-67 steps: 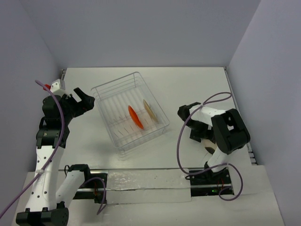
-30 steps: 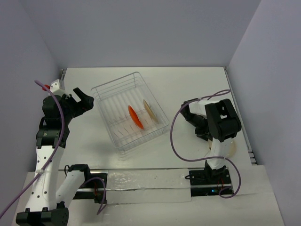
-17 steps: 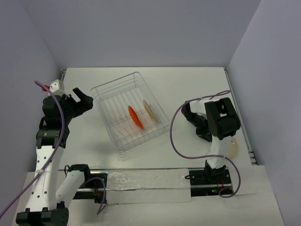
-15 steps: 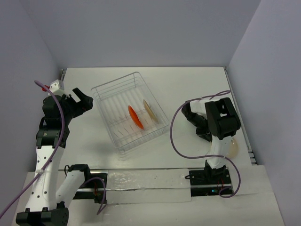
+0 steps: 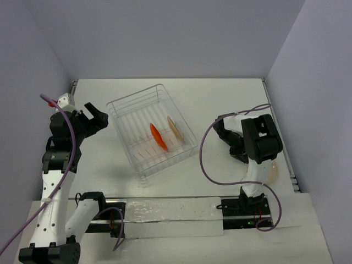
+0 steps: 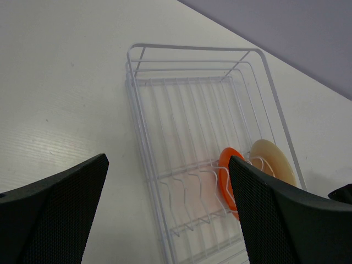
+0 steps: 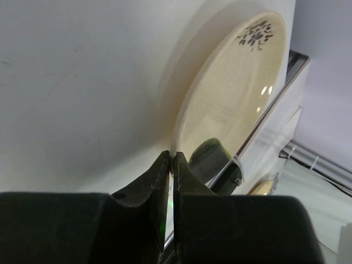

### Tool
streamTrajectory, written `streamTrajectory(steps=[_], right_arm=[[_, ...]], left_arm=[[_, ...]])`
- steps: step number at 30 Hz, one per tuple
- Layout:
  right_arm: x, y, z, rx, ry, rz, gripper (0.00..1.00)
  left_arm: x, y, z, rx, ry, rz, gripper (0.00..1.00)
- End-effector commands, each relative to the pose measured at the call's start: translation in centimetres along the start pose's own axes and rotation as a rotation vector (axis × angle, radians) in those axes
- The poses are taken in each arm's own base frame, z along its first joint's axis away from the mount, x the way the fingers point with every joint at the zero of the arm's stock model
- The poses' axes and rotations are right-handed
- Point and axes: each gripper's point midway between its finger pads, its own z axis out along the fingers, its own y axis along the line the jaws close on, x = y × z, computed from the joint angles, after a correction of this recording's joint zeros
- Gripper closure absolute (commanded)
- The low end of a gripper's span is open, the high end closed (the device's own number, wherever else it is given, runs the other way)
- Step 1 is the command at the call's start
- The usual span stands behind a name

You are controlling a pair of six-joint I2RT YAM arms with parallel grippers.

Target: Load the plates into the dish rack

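Cream plate (image 7: 231, 93), rim pinched in the right gripper (image 7: 171, 159) at near right, probably wants a slow lift, then a turn upright for the dish rack (image 5: 136, 94); left gripper (image 5: 97, 116) hangs open.

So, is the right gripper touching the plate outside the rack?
Touching. The right wrist view shows the right gripper shut on the rim of the plate.

Counter (image 5: 220, 99): white and matte, bare toward its far right corner.
Walls (image 5: 165, 38): plain lilac, stood along the far, left and right edges.
Strip (image 5: 165, 212): glossy, lay along the near edge.
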Motion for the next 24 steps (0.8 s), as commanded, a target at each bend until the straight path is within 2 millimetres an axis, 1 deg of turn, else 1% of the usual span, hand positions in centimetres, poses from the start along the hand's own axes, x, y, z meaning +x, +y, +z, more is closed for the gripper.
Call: streamTrajectory(steps=[1, 2, 3, 4, 5, 6, 7, 8, 9, 10, 11, 12, 13, 14, 15, 16, 17, 18, 20, 21, 22, 23, 24], right_arm=[[-4.1, -3.1, -4.0, -0.008, -0.181, 0.104, 1.00], [-4.5, -3.7, -4.9, -0.018, -0.206, 0.115, 1.00], [-5.3, -3.9, -6.1, -0.050, -0.237, 0.135, 1.00], [-6.6, -4.6, -8.4, -0.117, -0.300, 0.174, 1.00], [-7.1, -4.6, -9.8, -0.154, -0.342, 0.173, 1.00], [-7.8, -5.1, -11.1, -0.189, -0.375, 0.195, 1.00], [-8.8, -5.2, -13.7, -0.250, -0.444, 0.195, 1.00], [-8.9, -5.4, -15.9, -0.310, -0.501, 0.176, 1.00], [-9.3, -5.8, -17.4, -0.360, -0.538, 0.195, 1.00], [-9.9, -5.8, -20.2, -0.442, -0.600, 0.199, 1.00], [-10.1, -5.9, -23.8, -0.547, -0.679, 0.179, 1.00], [-9.8, -5.9, -26.5, -0.655, -0.734, 0.159, 1.00], [-9.3, -5.9, -28.2, -0.710, -0.776, 0.121, 1.00], [-8.9, -5.8, -30.4, -0.793, -0.824, 0.088, 1.00], [-8.4, -6.0, -34.4, -0.937, -0.914, 0.057, 1.00], [-7.1, -6.0, -37.8, -1.075, -0.987, -0.008, 1.00], [-5.6, -6.2, -40.8, -1.210, -1.043, -0.073, 1.00], [-4.3, -6.5, -43.3, -1.320, -1.095, -0.138, 1.00], [-0.6, -7.1, -47.3, -1.554, -1.160, -0.316, 1.00], [0.3, -7.4, -48.6, -1.611, -1.190, -0.348, 1.00], [1.8, -7.6, -50.1, -1.693, -1.215, -0.426, 1.00], [4.0, -8.0, -51.5, -1.790, -1.235, -0.537, 1.00], [4.8, -7.9, -51.9, -1.822, -1.230, -0.579, 1.00]], left_arm=[[-1.3, -0.2, -0.4, 0.000, -0.037, -0.001, 0.01], [-1.3, -0.2, -0.4, -0.001, -0.038, -0.001, 0.01], [-1.3, -0.2, -0.3, -0.001, -0.038, -0.001, 0.01], [-1.2, -0.1, -0.3, -0.001, -0.038, -0.002, 0.01], [-1.2, -0.2, -0.3, 0.000, -0.037, -0.002, 0.01], [-1.1, -0.1, -0.2, -0.002, -0.035, -0.003, 0.01], [-1.3, -0.1, -0.2, -0.002, -0.038, -0.004, 0.01], [-1.2, -0.1, -0.2, -0.003, -0.037, -0.004, 0.01], [-1.2, -0.1, -0.1, -0.003, -0.034, -0.004, 0.01], [-1.1, -0.1, -0.1, -0.004, -0.032, -0.005, 0.01], [-1.1, -0.1, -0.1, -0.004, -0.031, -0.006, 0.01], [-1.1, 0.0, 0.0, -0.005, -0.031, -0.006, 0.01], [-1.1, 0.0, 0.0, -0.006, -0.032, -0.006, 0.01], [-1.1, 0.0, 0.0, -0.006, -0.032, -0.007, 0.01], [-1.0, 0.0, 0.0, -0.005, -0.031, -0.008, 0.01], [-1.1, 0.0, 0.0, -0.004, -0.031, -0.008, 0.01], [-1.1, -0.1, 0.0, -0.004, -0.032, -0.008, 0.01], [-1.1, -0.1, 0.0, -0.004, -0.031, -0.009, 0.01], [-1.0, 0.0, 0.1, -0.007, -0.027, -0.010, 0.01], [-1.0, 0.0, 0.1, -0.008, -0.028, -0.011, 0.01], [-1.0, 0.0, 0.1, -0.008, -0.027, -0.011, 0.01], [-0.9, 0.1, 0.2, -0.009, -0.025, -0.011, 0.01], [-0.9, 0.1, 0.2, -0.009, -0.024, -0.011, 0.01]])
